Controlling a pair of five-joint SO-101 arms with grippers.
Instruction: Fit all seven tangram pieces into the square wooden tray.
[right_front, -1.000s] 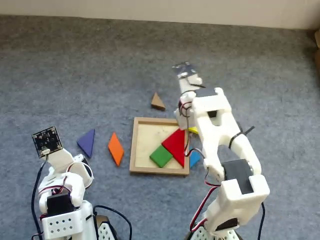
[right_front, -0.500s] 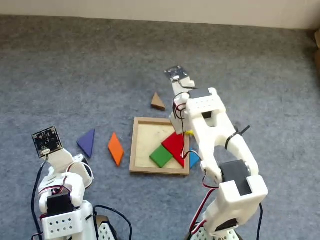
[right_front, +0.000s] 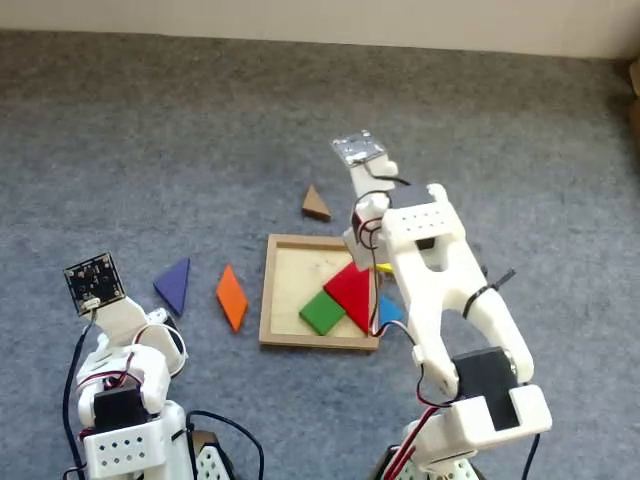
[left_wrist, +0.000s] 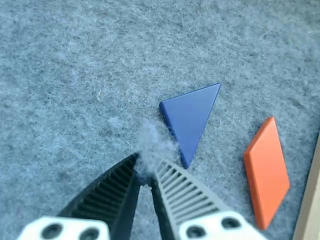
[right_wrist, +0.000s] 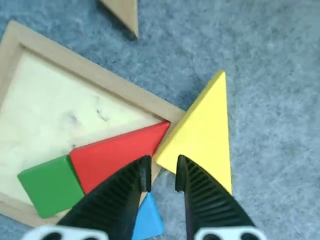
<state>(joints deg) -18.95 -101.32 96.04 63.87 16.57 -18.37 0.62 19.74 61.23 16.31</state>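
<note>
While the right fingers (right_wrist: 201, 200) stand narrowly parted, the yellow triangle (right_wrist: 202, 135) lies just at their tips.

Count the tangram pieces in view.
7. Red triangle and green square in the tray; yellow triangle at its far right corner; light blue triangle by its right side; brown triangle beyond it; orange parallelogram and dark blue triangle left of it.

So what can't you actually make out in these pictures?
Yellow triangle: in the high view the right arm covers nearly all of it.
Light blue triangle: partly under that arm in the high view, partly behind the right gripper in the right wrist view.
Wooden tray: the arm hides part of its right rim in the high view; the right wrist view's edge cuts it off.
</note>
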